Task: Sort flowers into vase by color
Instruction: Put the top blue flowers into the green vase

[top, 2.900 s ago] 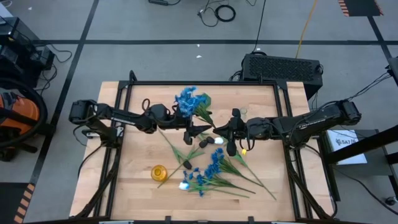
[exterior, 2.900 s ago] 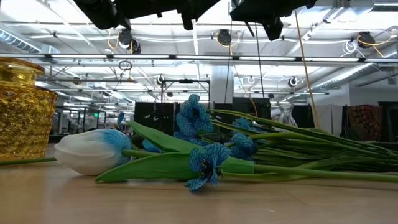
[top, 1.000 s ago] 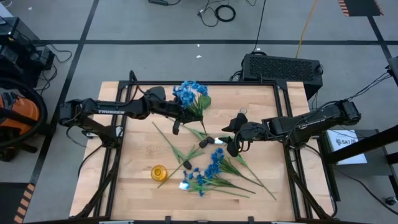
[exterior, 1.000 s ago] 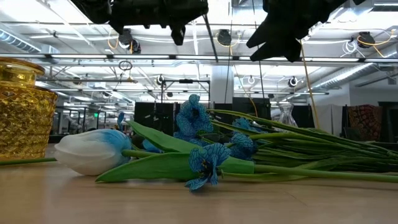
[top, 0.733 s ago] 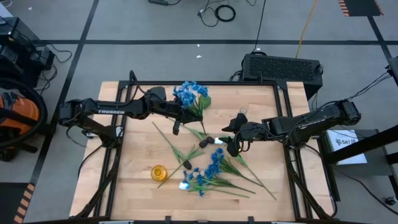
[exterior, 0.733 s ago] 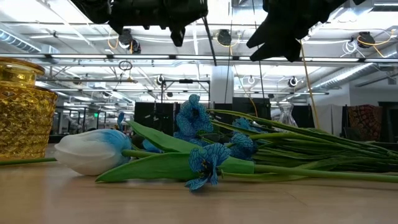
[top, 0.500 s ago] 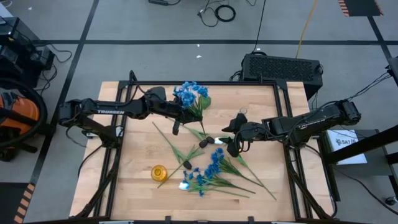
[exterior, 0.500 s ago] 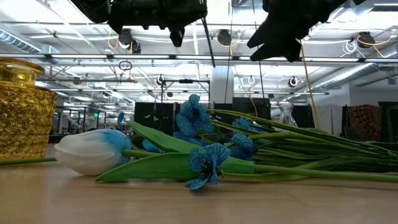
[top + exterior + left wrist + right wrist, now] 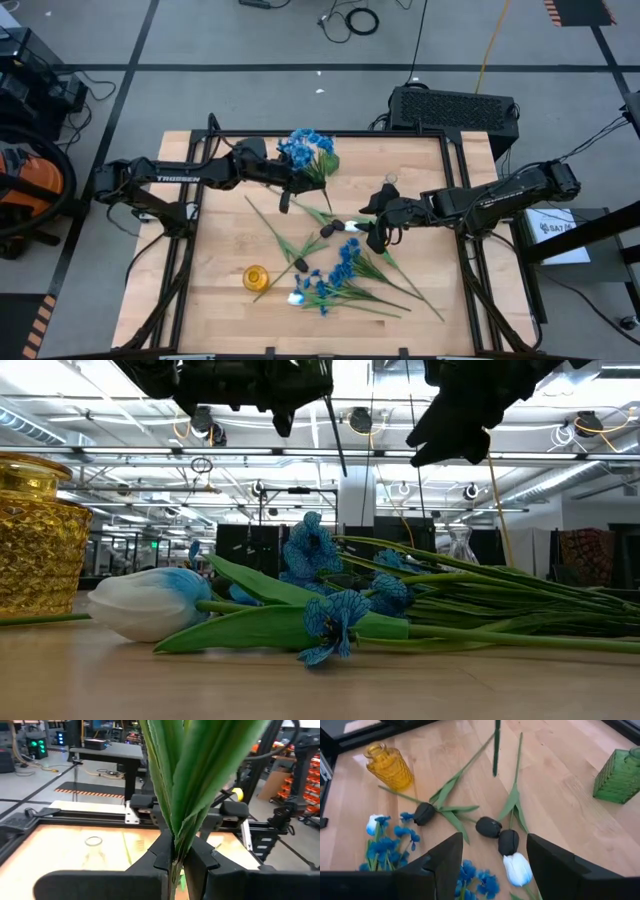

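Note:
My left gripper [image 9: 289, 183] is shut on a blue flower [image 9: 308, 150] held high over the table's far middle. Its green leaves [image 9: 190, 775] rise past the fingers, and its bare stem end [image 9: 496, 745] hangs below. My right gripper [image 9: 378, 228] hovers open above the flowers on the table: dark tulips [image 9: 489, 827], white tulips [image 9: 518, 869] and blue clusters [image 9: 345, 262], all lying flat on the wood. A yellow vase [image 9: 256, 277], a green vase [image 9: 619, 776] and a clear vase [image 9: 93, 851] stand upright. My left gripper pinches the blue flower's stem [image 9: 174, 864] between its two fingers, just below where the leaves start. The fingers come about level from the table's left and lie across the stem. The flower is lifted clear and roughly upright, blooms above, stem end [image 9: 337, 440] hanging free.
Black rails [image 9: 330, 133] frame the wooden table. The loose flowers lie in a heap from the middle toward the near right. Bare wood [image 9: 225, 240] shows at the left between the left arm and the yellow vase.
My right gripper has edged slightly toward the table's right edge, and opened. My left gripper keeps the blue flower in about the same place.

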